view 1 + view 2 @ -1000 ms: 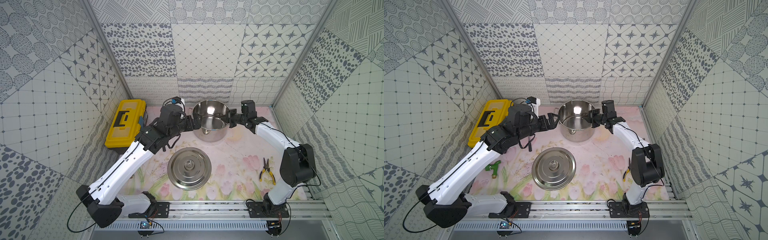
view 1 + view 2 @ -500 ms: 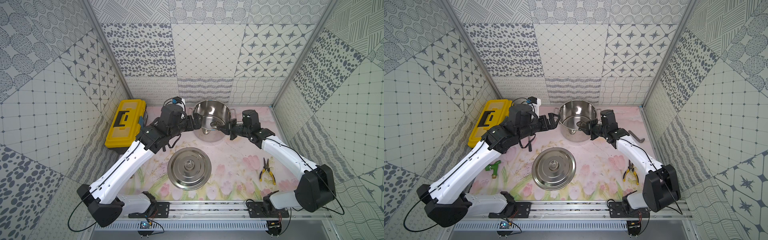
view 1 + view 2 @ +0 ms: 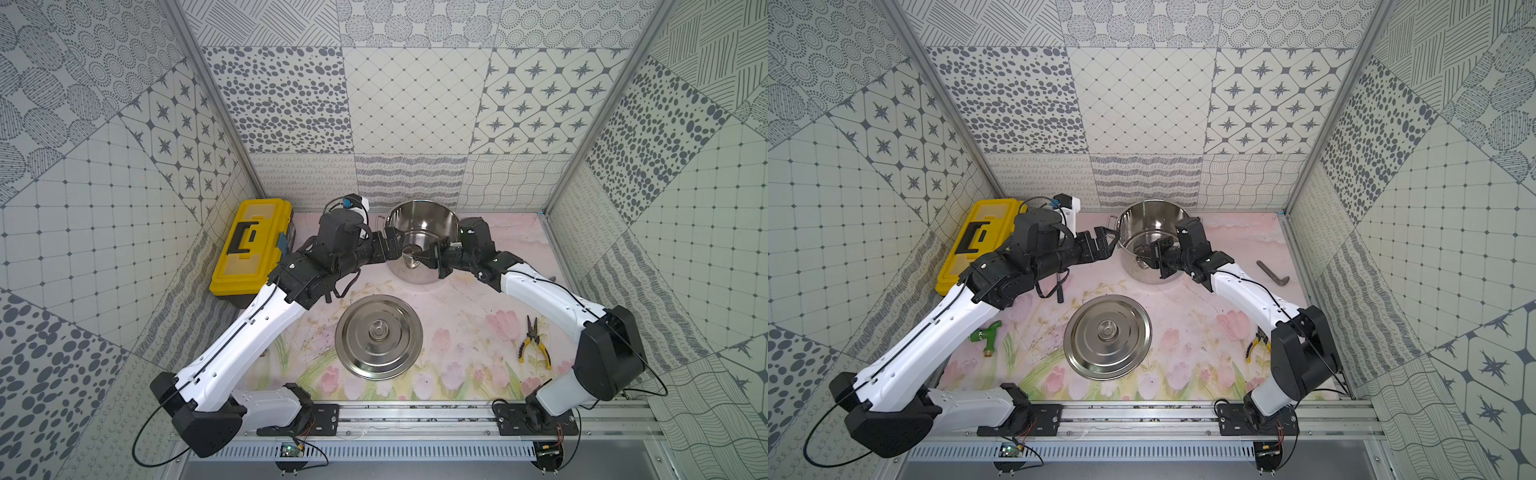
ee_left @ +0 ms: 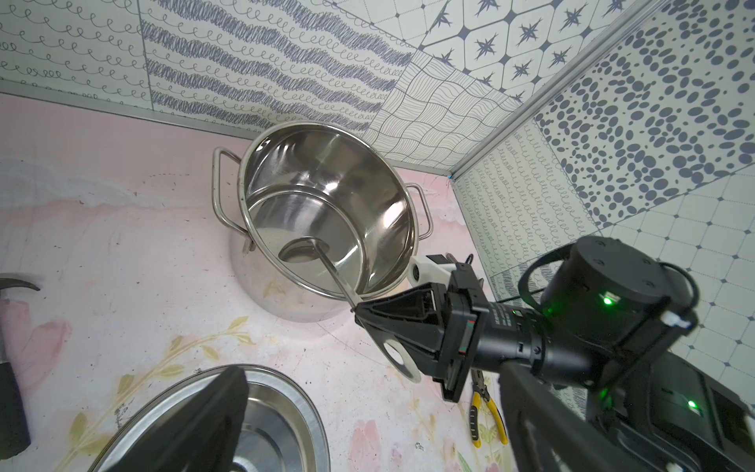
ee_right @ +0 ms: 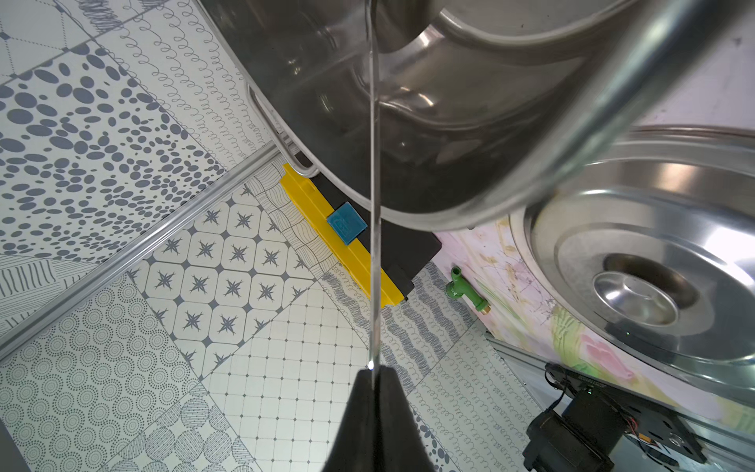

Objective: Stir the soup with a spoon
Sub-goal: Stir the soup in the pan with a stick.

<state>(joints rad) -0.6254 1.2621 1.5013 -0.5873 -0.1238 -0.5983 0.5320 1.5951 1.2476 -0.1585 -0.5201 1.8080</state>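
A big steel pot (image 3: 419, 220) stands at the back of the mat, seen in both top views (image 3: 1154, 220). Its inside (image 4: 327, 184) is bare and shiny, and no soup shows in it. The spoon is a steel ladle. Its bowl (image 4: 300, 253) lies low inside the pot and its thin handle (image 5: 374, 245) slants out over the front rim. My right gripper (image 3: 424, 254) is shut on the handle's end (image 5: 374, 376). My left gripper (image 3: 1108, 239) hangs open by the pot's left side with nothing between its fingers (image 4: 208, 421).
A flat steel lid (image 3: 378, 336) with a knob lies in front of the pot. A yellow toolbox (image 3: 249, 245) stands at the left wall. Yellow-handled pliers (image 3: 534, 343) and a dark L-shaped tool (image 3: 1273, 272) lie at the right. A green fitting (image 3: 984, 334) lies under the left arm.
My right arm has swung in to the left and forward, bringing its gripper and the ladle from the pot's right rim round to its front. The left arm and the pot have not moved.
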